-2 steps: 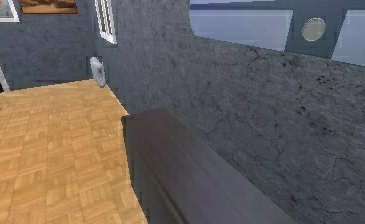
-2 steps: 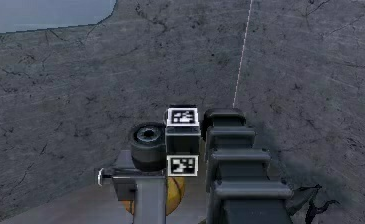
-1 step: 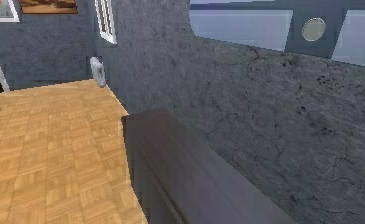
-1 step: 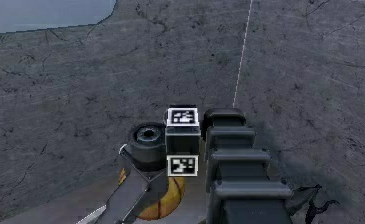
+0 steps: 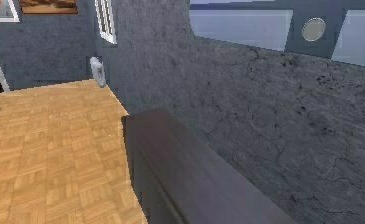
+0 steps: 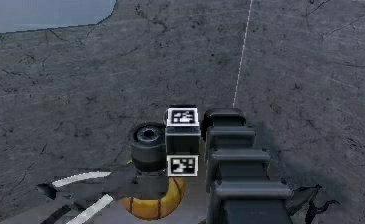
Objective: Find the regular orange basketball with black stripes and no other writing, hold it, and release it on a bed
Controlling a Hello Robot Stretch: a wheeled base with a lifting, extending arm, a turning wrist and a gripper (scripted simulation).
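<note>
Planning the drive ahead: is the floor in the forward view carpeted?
No, the floor is light brown wood parquet running up to the grey wall.

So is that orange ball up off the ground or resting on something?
Cannot tell: the orange ball peeks out below the gripper, its underside cut off.

Rough dark grey stone-like wall (image 5: 240, 100) across the forward view's right, light brown wooden parquet floor (image 5: 50, 150) at the left, dark brown wooden furniture top (image 5: 180, 170) low in the middle, white-framed window (image 5: 106, 20) and brown framed picture (image 5: 48, 6) far back
</note>
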